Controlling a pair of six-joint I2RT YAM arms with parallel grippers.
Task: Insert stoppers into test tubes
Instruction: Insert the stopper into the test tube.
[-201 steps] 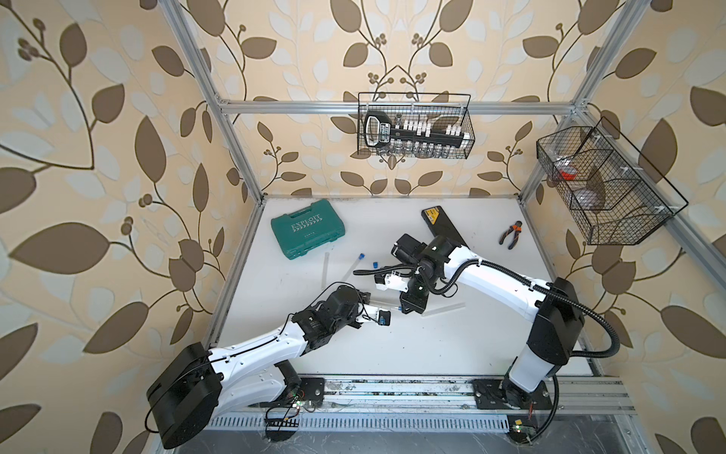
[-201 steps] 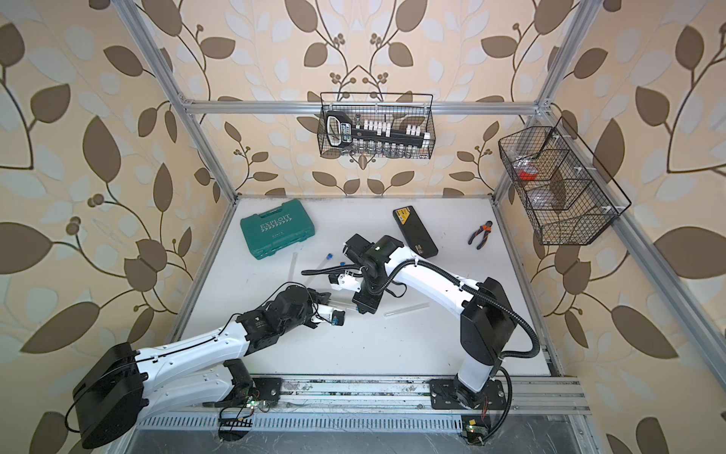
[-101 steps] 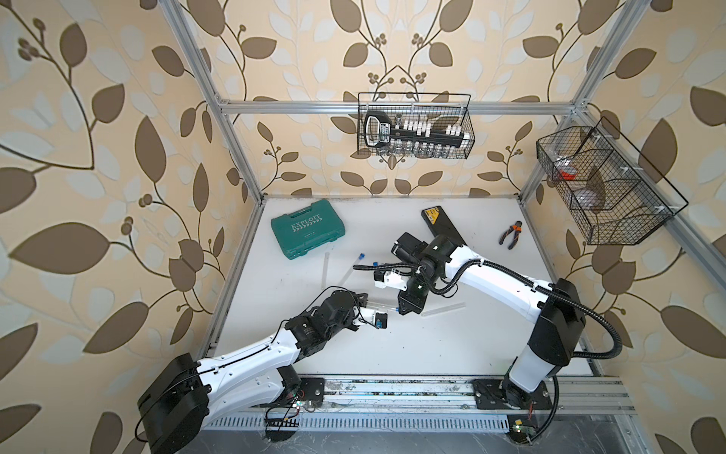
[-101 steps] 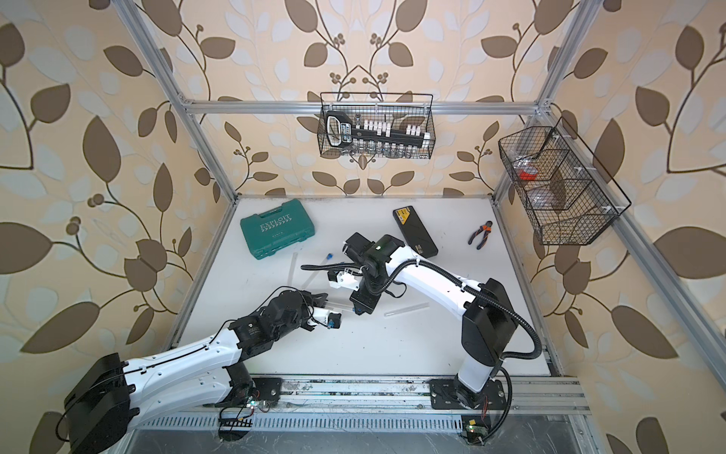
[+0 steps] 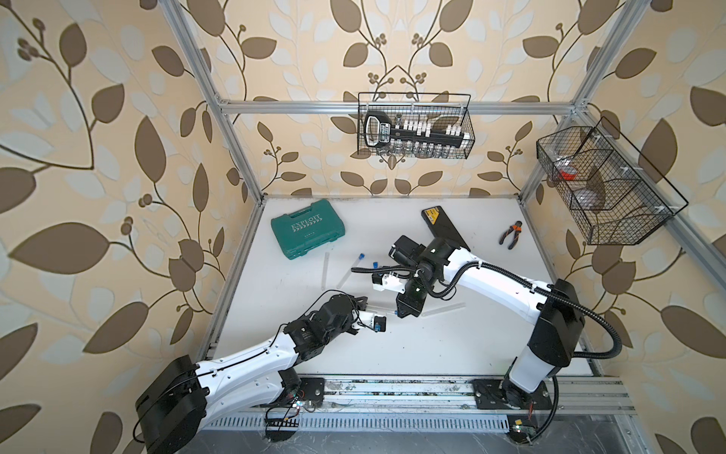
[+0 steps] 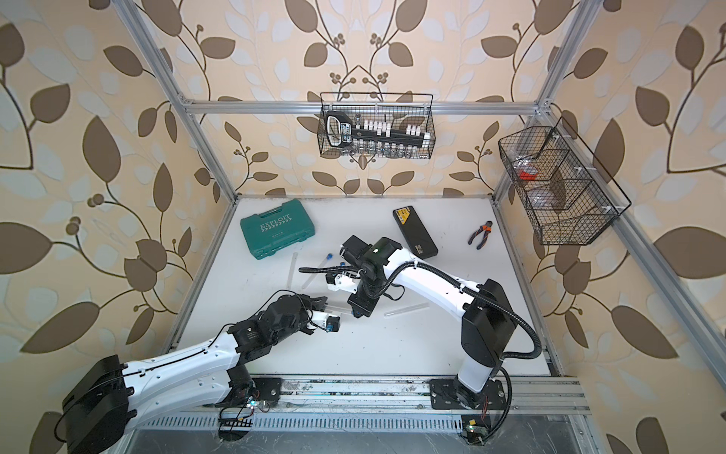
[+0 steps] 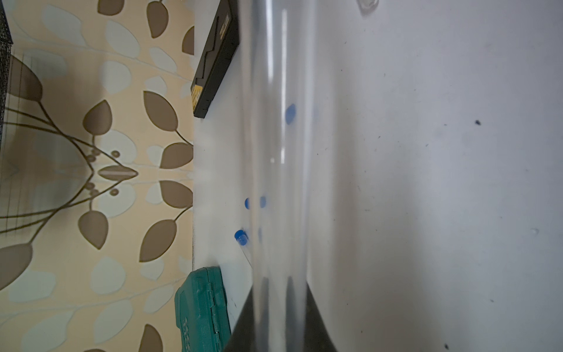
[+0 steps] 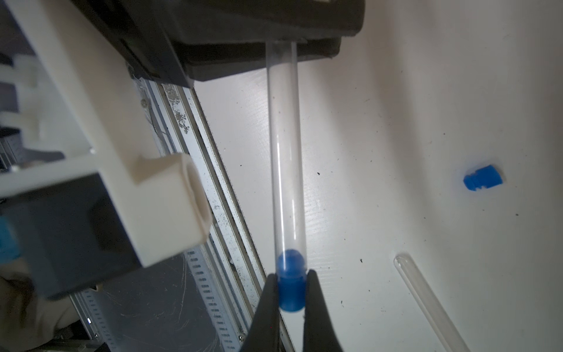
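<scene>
Both ends of the tube (image 8: 285, 152) are held. Your left gripper (image 8: 281, 45) clamps one; your right gripper (image 8: 291, 283) pinches a blue stopper (image 8: 291, 297) partly inside the other.

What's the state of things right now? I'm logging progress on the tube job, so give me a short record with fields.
Left gripper: shut on a clear tube
Right gripper: shut on a blue stopper, its tip inside that tube's mouth
Done: one stoppered tube lying on the table
Not done: empty tube, second empty tube, loose stopper
</scene>
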